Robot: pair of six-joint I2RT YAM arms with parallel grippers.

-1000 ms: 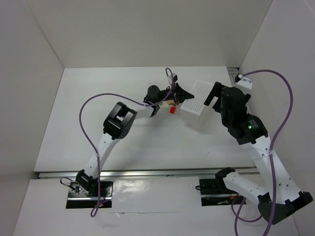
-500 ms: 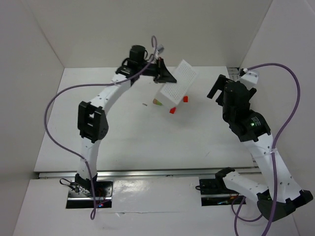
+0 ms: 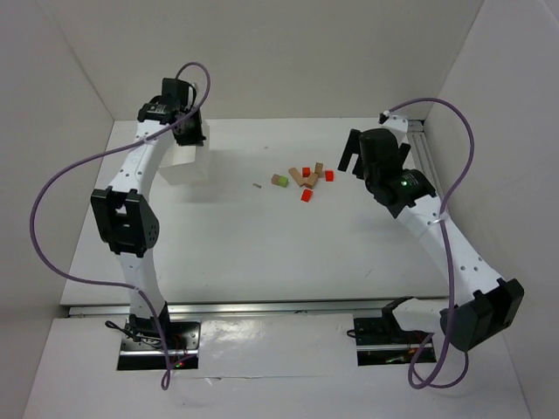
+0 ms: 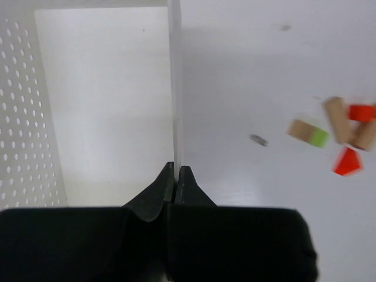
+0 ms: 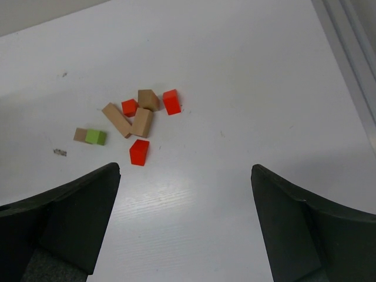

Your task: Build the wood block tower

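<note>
Left claw clamps the wall of the white box at ten o'clock on the tabletop; right claw, spread wide, hangs at two o'clock; the blocks lie scattered toward one o'clock.

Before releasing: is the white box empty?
Looks empty: left wrist view shows the box bare inside; the blocks lie out on the table.

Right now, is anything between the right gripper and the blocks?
Nothing visible. The right gripper, jaws open, faces the blocks across bare table. The white box is off to the far left, pinched by the left gripper, well clear of that path.
</note>
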